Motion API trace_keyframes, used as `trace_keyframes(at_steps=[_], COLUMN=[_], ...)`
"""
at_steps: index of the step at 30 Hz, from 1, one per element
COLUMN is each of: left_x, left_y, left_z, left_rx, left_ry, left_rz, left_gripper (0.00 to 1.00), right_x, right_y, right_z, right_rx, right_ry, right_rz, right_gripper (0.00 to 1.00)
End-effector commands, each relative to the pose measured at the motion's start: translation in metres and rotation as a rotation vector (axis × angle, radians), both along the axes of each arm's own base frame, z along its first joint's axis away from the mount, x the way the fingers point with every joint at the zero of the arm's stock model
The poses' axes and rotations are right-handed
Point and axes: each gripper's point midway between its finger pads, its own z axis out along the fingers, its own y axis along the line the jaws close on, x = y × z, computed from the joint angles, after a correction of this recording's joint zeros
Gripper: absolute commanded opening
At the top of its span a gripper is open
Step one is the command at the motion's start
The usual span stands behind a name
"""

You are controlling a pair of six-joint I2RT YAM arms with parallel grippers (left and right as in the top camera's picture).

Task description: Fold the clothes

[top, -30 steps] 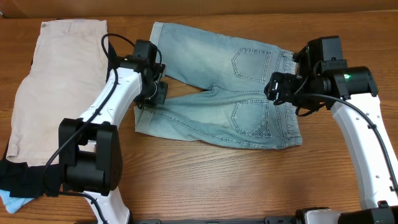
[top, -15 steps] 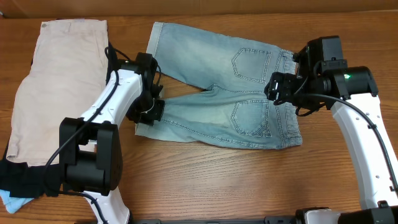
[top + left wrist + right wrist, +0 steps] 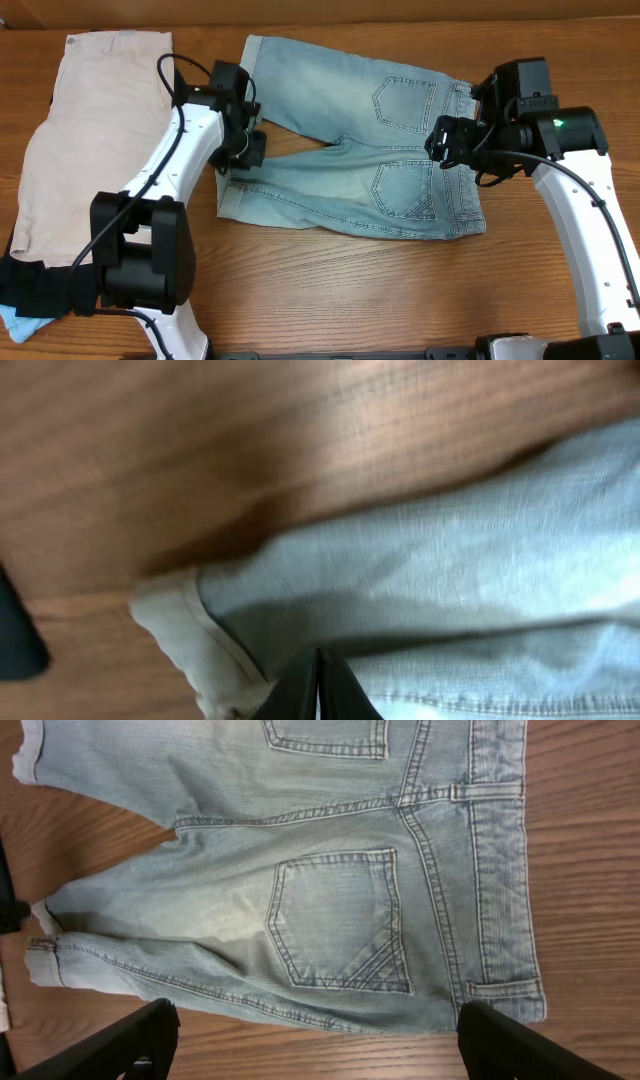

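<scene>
Left hand [image 3: 318, 682] closed at cuff [image 3: 190, 640] of denim shorts [image 3: 360, 140]; right hand [image 3: 442, 142] wide open above waistband [image 3: 495, 870]

1. Classification: a robotics test bench of the laboratory kind, not a domestic room.
2. Two white jointed machines, the left arm [image 3: 170, 175] and the right arm [image 3: 590, 240], stand with their bases at the near edge of a wood-grain table [image 3: 330, 290].
3. An exposed black cable [image 3: 598, 200] runs along the right arm, and a green indicator light [image 3: 556, 123] glows on its housing.
4. Garments lie spread flat as work pieces: denim shorts [image 3: 350, 150], cream shorts [image 3: 80, 130] and a black garment [image 3: 30, 285].
5. The surroundings beyond the table top cannot be determined.
</scene>
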Motion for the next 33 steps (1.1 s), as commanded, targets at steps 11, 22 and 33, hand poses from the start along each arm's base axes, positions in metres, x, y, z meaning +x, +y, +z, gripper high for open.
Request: trace_keyframes(at_steps=[11,22,33], left_x=[-0.012,-0.084,-0.127], left_y=[0.005,-0.001,-0.013], left_z=[-0.051,-0.012,-0.028], left_rx=[0.054,0.002,-0.013], left_ry=[0.147,0.482,0.622], left_rz=[-0.029,-0.02,-0.042], left_gripper=[0.04,0.04,0.04], right_x=[-0.001,0.001,0.002], right_y=[-0.002,-0.003,-0.002], right_z=[0.001,0.002,0.002], right_rx=[-0.01,-0.012,-0.012], right_ry=[-0.002,-0.012,-0.013], right_rz=[-0.006,-0.008,-0.008], right_gripper=[0.93,0.93,0.93])
